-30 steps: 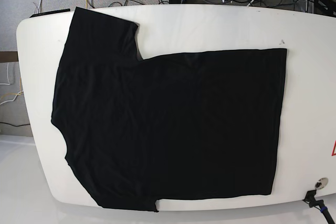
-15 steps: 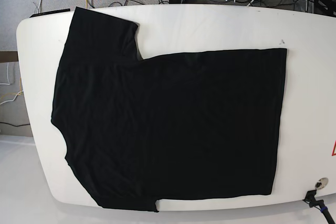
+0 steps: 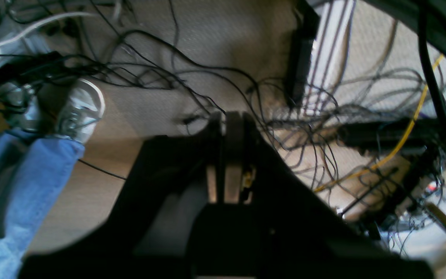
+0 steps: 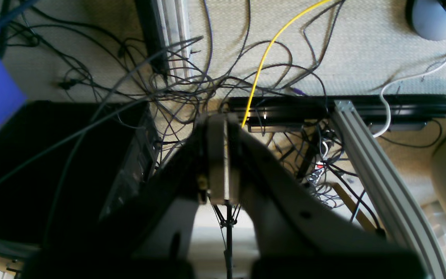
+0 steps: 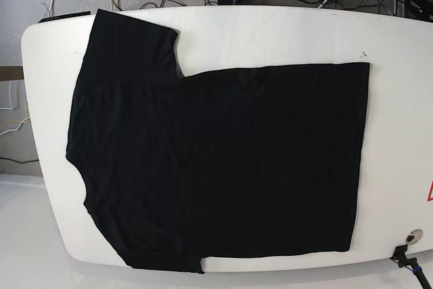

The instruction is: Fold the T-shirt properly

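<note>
Spread flat and plain-side up across the white counter (image 5: 270,32): the black T-shirt (image 5: 223,167), sleeves at the 9 o'clock end, one toward 11 o'clock and one toward 7 o'clock, straight hem at 3 o'clock, lower sleeve edge reaching the counter rim. Away from the cloth, out of the base view and over the cable-strewn floor (image 4: 343,46): right gripper (image 4: 223,116) with jaws pressed together, holding nothing. Still in the base view, at its top edge: left gripper (image 3: 223,116), jaws closed and empty, a person's shoe (image 3: 79,110) and jeans leg (image 3: 18,186) at 9 o'clock.
</note>
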Controlling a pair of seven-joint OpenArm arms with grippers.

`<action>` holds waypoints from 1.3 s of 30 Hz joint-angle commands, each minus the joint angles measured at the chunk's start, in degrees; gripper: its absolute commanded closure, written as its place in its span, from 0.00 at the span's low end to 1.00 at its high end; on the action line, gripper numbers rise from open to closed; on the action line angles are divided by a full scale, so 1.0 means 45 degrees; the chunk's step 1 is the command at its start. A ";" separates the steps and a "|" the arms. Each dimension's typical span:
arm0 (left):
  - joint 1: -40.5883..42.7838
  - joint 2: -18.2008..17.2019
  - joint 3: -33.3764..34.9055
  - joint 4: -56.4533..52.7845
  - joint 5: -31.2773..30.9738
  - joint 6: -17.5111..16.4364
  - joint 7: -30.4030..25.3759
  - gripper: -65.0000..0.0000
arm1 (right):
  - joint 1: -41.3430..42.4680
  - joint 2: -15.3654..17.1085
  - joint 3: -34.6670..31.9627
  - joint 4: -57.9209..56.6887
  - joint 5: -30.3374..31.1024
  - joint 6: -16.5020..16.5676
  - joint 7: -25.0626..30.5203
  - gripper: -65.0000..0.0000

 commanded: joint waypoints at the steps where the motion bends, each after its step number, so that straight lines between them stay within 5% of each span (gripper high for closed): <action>1: 0.0022 -0.0116 0.0067 0.0067 -0.0042 0.0039 0.0031 1.00 | -0.0152 0.0042 -0.0034 0.0093 -0.0008 0.0009 -0.0107 1.00; 24: 0.3208 -0.0807 -0.0096 0.3087 -0.0111 -0.0125 -0.0036 1.00 | -0.1878 0.0985 -0.0257 0.2218 0.0232 -0.0106 -0.0002 1.00; 39: 0.7296 -0.2455 -0.0023 0.8049 -0.1718 -0.0199 -0.0330 1.00 | -0.5125 0.1829 -0.0405 0.6818 0.0453 -0.0560 -0.0180 1.00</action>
